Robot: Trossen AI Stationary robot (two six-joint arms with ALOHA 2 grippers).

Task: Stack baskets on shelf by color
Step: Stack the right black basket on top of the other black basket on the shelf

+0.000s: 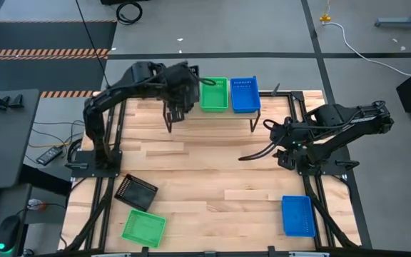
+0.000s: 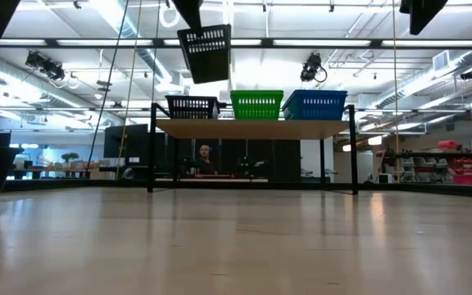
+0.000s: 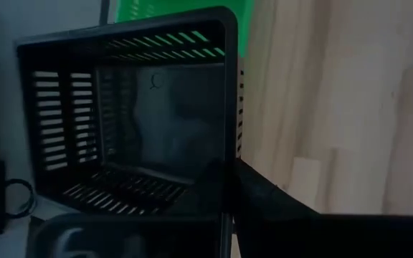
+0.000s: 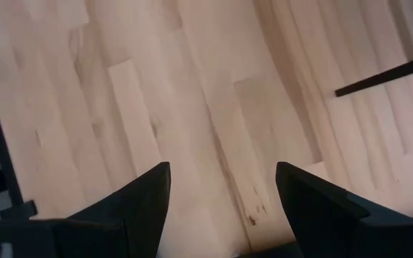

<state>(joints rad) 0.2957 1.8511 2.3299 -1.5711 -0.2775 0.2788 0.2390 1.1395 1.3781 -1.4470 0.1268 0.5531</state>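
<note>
Left tool [image 1: 180, 96] grips a black basket [image 2: 206, 52] above the shelf [image 2: 252, 128]. Level it over the black one [image 2: 192, 106] there, then lower it straight.

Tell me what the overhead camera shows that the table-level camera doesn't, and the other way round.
Only the high view: the loose blue mesh plastic basket, green mesh plastic basket and black mesh plastic basket on the table.

Only the low view: a black basket on the shelf, under the raised black basket gripped by the left hand.

Both: the small wooden shelf with its green basket and blue basket.
</note>
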